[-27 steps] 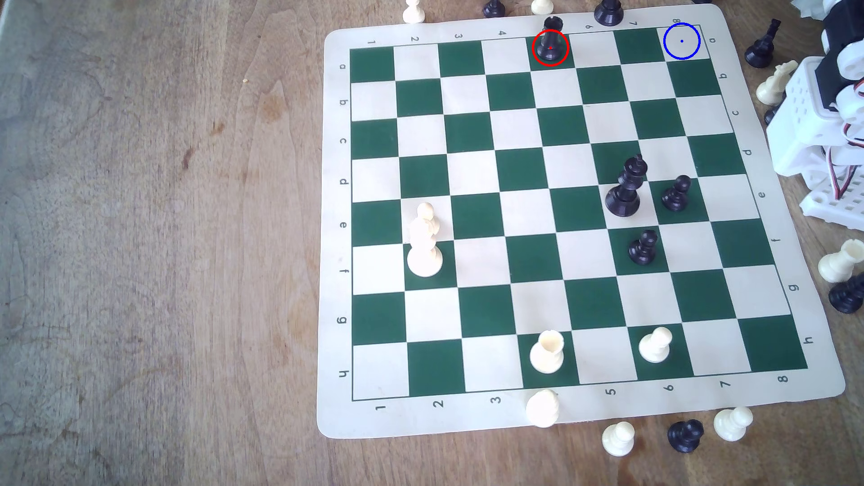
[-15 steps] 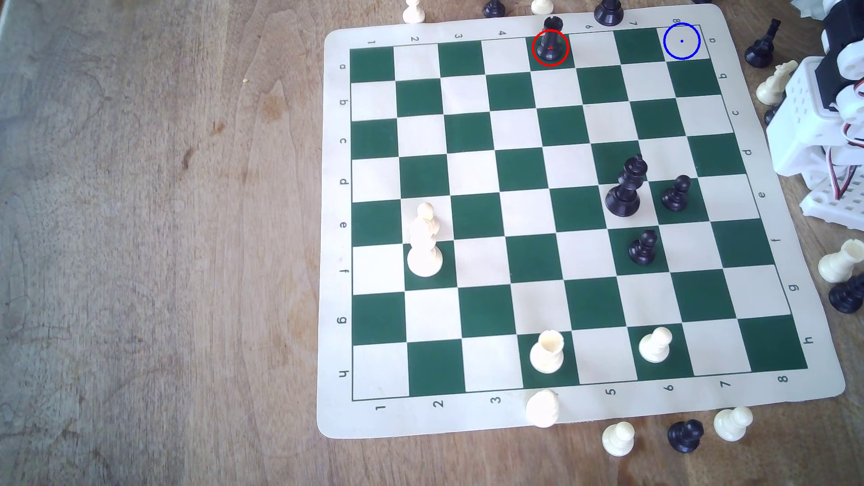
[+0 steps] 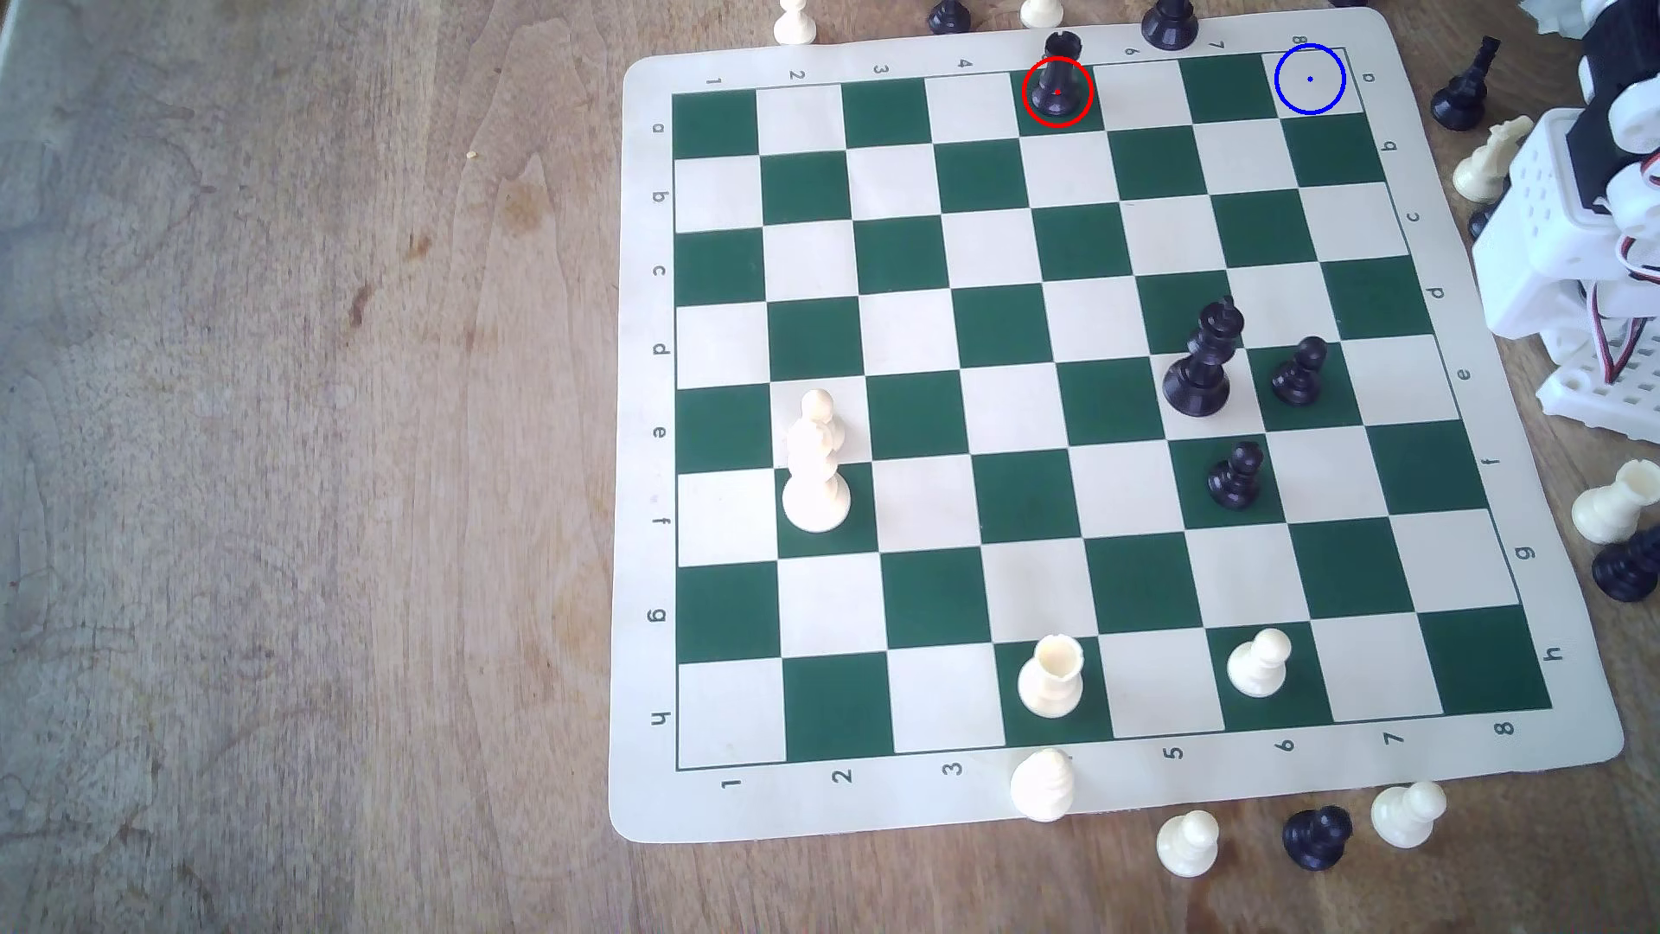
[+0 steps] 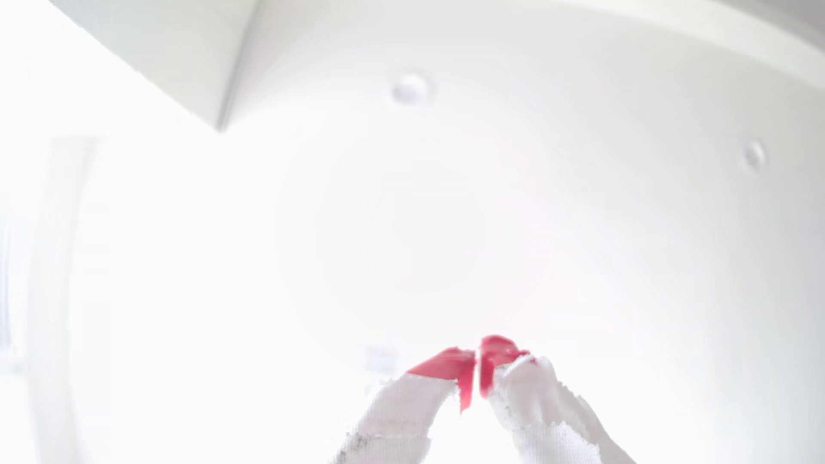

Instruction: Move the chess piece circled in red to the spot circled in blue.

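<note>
We had the jaws [image 4: 477, 370] pressed together on nothing, pointed up at the ceiling, arm [image 3: 1581, 224] parked off-board, so the rook [image 3: 1057, 81] sat untouched on its red-ringed green square, well apart from the blue-ringed corner square [image 3: 1310, 79].

the gripper [image 4: 477, 370] points upward — red-tipped, cloth-wrapped fingers [image 4: 446, 363] pressed together, holding nothing.

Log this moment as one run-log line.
phase: pre-grasp | black rook: on red-ringed green square | blue-ringed square: free | claw: shut, empty
</note>
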{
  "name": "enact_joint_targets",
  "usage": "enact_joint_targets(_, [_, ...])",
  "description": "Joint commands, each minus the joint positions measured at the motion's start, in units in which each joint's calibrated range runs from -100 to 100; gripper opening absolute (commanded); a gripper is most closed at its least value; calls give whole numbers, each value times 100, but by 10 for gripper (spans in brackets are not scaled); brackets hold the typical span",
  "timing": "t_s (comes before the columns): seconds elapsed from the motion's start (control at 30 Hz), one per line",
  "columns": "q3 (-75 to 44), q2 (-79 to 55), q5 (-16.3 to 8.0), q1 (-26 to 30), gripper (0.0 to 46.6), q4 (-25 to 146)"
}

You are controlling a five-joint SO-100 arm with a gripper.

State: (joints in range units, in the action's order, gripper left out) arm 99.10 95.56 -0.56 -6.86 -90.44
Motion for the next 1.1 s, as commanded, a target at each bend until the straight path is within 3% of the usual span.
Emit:
enact_joint_targets(0.0, [81,20,-54,41,2,1583])
enact_joint_targets(0.13, [81,20,-15,166,2,3172])
enact_joint_targets(0.2, [81,28,322,158,2,4072])
enact_joint_targets(0.43, [-299,20,166,-249,2,8290])
enact_joint_targets(0.53, [-1406,-150,78,-515,12,10518])
enact_joint_targets(0.6, [-1868,-371,68,-624,72,11198])
enact_joint_targets(0.67, [-2321,-617,29,-695,86,11763])
enact_joint_targets(0.87, [-4325,-2281,63,-1250,25,13270])
enact_joint_targets(0.97, [-5114,-3062,73,-1352,23,13900])
enact_joint_targets(1.07, [-6138,-4191,127,-1367,104,14949])
